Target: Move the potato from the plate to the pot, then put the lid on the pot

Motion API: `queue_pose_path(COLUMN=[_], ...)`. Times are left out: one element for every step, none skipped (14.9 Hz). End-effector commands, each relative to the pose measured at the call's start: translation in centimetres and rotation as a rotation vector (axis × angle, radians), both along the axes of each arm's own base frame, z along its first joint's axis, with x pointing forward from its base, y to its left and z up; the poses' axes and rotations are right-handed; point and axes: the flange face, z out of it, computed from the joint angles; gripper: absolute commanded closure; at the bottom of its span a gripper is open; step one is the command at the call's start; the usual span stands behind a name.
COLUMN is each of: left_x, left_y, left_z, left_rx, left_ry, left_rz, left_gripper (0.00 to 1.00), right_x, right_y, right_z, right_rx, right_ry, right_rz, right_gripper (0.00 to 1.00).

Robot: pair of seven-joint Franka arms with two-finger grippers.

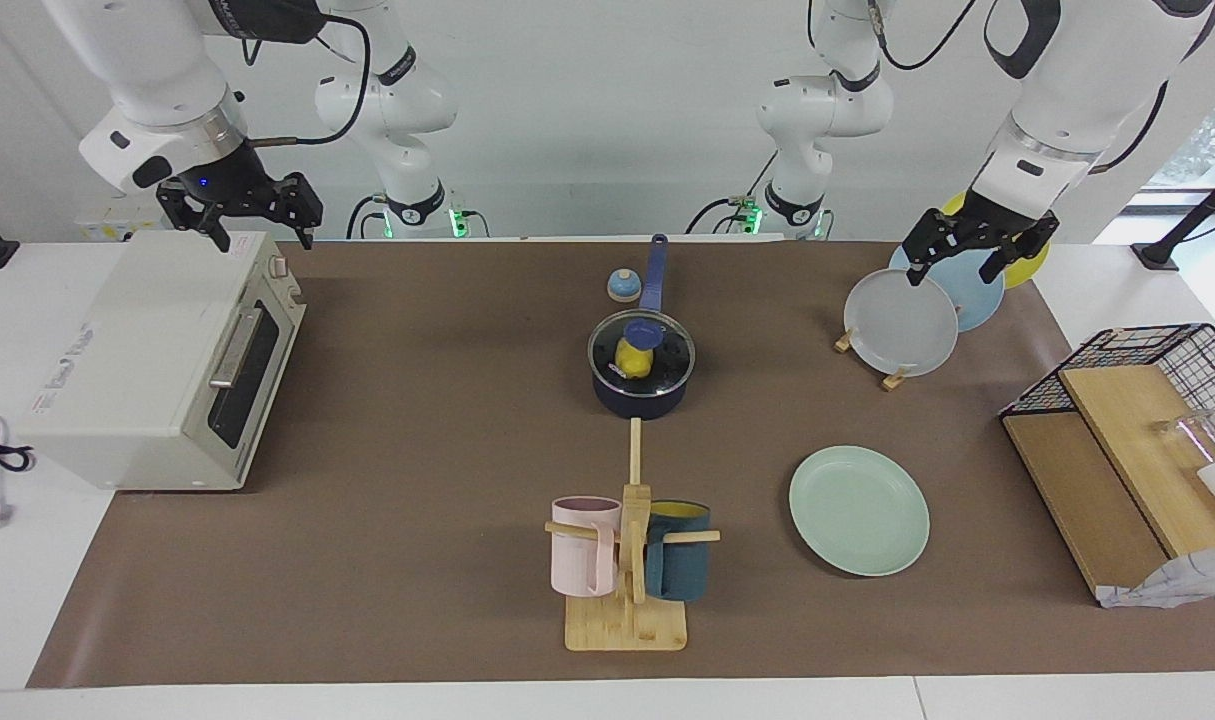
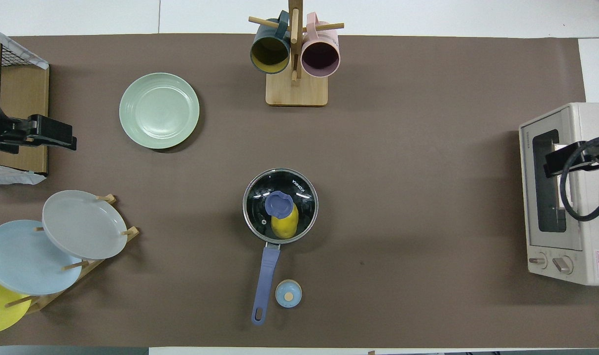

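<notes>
The dark pot (image 1: 640, 392) with its long blue handle (image 1: 653, 272) stands mid-table. The glass lid (image 1: 667, 352) with a blue knob sits on it. The yellow potato (image 1: 631, 360) lies inside, seen through the glass. The mint-green plate (image 1: 859, 510) lies bare, farther from the robots, toward the left arm's end. My right gripper (image 1: 260, 238) hangs open and empty over the toaster oven. My left gripper (image 1: 950, 272) hangs open and empty near the plate rack. The overhead view shows the pot (image 2: 254, 197), the lid (image 2: 299, 195), the potato (image 2: 284, 226) and the plate (image 2: 159, 110).
A toaster oven (image 1: 157, 360) stands at the right arm's end. A rack with grey, light-blue and yellow plates (image 1: 902, 325) and a wire basket with boards (image 1: 1117, 440) stand at the left arm's end. A mug tree (image 1: 627, 560) stands farther out. A small bell (image 1: 623, 286) sits beside the pot's handle.
</notes>
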Motion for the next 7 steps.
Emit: queue_pose_path(left_x=[-0.62,-0.62,-0.61,-0.6,-0.6,-0.6,-0.6], left_y=[0.32,0.32,0.4,0.49,0.49,0.49,0.49], left_z=[0.13,0.13,0.13,0.13,0.13,0.13,0.13], left_rx=[0.018,0.018,0.018,0.018,0.018,0.018,0.018], left_ry=[0.007,0.007,0.007,0.007,0.007,0.007,0.007], left_rz=[-0.001,-0.001,0.0,0.002,0.002,0.002,0.002], left_gripper=[0.0,0.0,0.0,0.0,0.0,0.0,0.0], right_x=[-0.62,-0.61,-0.66,-0.7,-0.7,-0.65,-0.64], right_y=[-0.7,-0.34,-0.3,-0.32,-0.3,-0.4,-0.46], right_z=[0.04,0.04,0.01,-0.02,-0.16,-0.12,-0.11], right_rx=[0.001,-0.002,0.001,0.006,0.008,0.006,0.008], right_ry=[0.0,0.0,0.005,0.008,0.011,0.006,0.005], right_rz=[0.018,0.026,0.03,0.029,0.03,0.028,0.028], right_gripper=[0.0,0.0,0.0,0.0,0.0,0.0,0.0])
